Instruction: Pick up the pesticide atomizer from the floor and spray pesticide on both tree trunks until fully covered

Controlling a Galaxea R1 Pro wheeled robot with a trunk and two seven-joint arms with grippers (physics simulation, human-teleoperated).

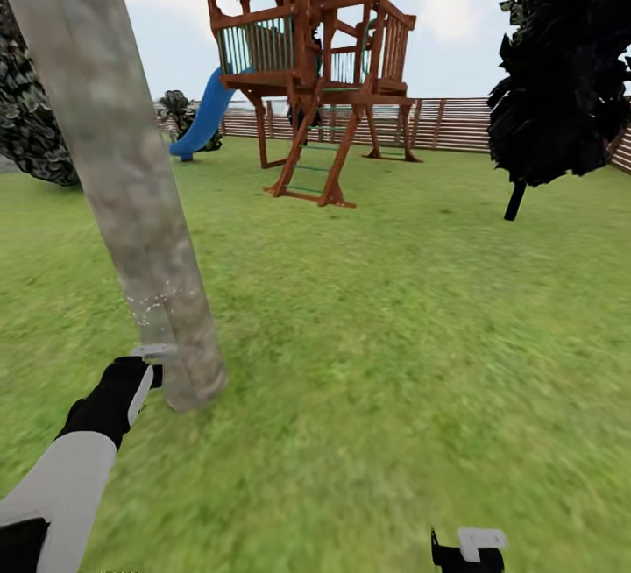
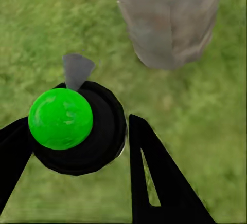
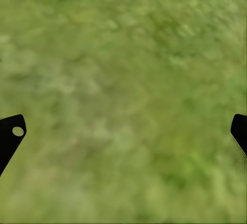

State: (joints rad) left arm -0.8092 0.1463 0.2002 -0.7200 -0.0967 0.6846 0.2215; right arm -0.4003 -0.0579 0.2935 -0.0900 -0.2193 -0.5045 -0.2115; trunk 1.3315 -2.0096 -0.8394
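Note:
A thick grey-tan tree trunk [image 1: 131, 179] leans up from the lawn at the left of the head view. My left gripper [image 1: 151, 364] hangs just beside its base, shut on the pesticide atomizer [image 1: 154, 350]. In the left wrist view the atomizer [image 2: 77, 126] is a black round body with a bright green dome, held between my left gripper's [image 2: 77, 137] black fingers. Its grey nozzle points at the trunk [image 2: 167, 18]. Faint white droplets speckle the trunk [image 1: 151, 306] above the gripper. My right gripper [image 1: 469, 548] is low at the front right, open over bare grass [image 3: 126, 131].
A wooden play tower [image 1: 307, 56] with a blue slide [image 1: 203, 117] stands ahead on the lawn. A near-black cypress [image 1: 561, 74] rises at the right and a dark shrub [image 1: 26, 117] at the left. A slatted wooden fence [image 1: 456, 122] closes the back.

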